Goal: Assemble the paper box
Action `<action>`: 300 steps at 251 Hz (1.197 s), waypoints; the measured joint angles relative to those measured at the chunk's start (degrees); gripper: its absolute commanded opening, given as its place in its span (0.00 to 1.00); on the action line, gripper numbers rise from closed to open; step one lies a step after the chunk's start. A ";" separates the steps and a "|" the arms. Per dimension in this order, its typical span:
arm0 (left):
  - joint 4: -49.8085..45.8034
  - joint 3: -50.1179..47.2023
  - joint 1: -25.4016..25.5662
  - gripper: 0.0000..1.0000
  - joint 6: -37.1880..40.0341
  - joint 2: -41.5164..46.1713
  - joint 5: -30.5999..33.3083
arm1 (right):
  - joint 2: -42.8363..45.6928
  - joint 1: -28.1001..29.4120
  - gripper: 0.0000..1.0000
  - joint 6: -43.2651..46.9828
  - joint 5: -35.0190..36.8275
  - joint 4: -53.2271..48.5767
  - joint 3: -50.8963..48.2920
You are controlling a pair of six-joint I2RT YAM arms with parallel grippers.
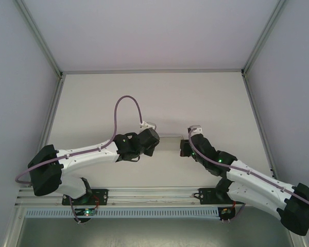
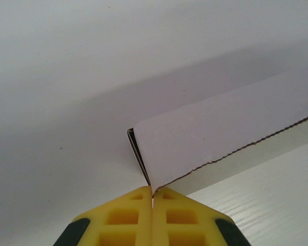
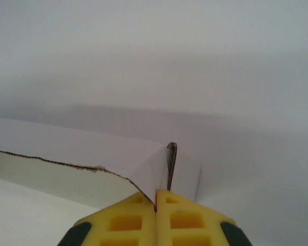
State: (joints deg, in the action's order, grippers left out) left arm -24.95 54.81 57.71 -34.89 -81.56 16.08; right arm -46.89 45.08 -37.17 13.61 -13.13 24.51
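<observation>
Paper box pinched at both ends; slip or buckle risk.

Top view: paper box (image 1: 170, 137) sits mid-table (image 1: 118, 98), spanning left gripper (image 1: 155, 143) to right gripper (image 1: 184, 147); an uneven pull could buckle the thin board. Left wrist: left gripper (image 2: 152, 197) fully closed, box (image 2: 220, 128) corner nipped at the tips, a shallow bite that may slip. Right wrist: right gripper (image 3: 155, 202) likewise closed on the box's (image 3: 66, 148) other corner.

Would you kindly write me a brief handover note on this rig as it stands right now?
Left gripper: fingers shut on one end corner of the white thin paperboard box.
Right gripper: fingers shut on the opposite end corner.
Box: spans between the grippers over the white table.
Done: long wall and both end corners folded up.
Left: closing state unclear; check flaps before releasing.
</observation>
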 measured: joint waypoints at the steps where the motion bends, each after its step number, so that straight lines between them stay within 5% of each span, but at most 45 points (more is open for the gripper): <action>1: 0.02 0.00 0.00 0.00 0.00 0.00 -0.02 | 0.07 -0.02 0.00 -0.02 -0.07 -0.07 0.00; 68: 0.74 0.09 0.07 0.00 0.00 0.00 -0.42 | 1.27 -2.05 0.00 0.02 -1.18 -2.91 0.59; 225: -0.31 0.72 0.04 0.00 0.02 -1.11 1.40 | -4.28 -2.97 0.00 1.16 -2.32 8.17 -1.40; 241: -0.31 0.72 0.04 0.00 0.02 -1.11 1.38 | -3.74 -2.97 0.19 0.94 -2.34 7.43 -1.29; 286: -0.33 0.72 0.04 0.00 0.02 -1.11 1.38 | -1.31 -4.04 0.37 2.21 -2.69 -1.73 1.20; 300: -0.33 0.72 0.04 0.00 0.02 -1.11 1.36 | -0.17 -4.48 0.51 3.04 -3.23 -4.59 2.19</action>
State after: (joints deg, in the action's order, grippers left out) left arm -25.28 55.53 57.76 -34.87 -82.67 17.43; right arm -47.07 40.60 -34.13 10.37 -17.72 26.70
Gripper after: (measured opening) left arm 0.050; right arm 0.395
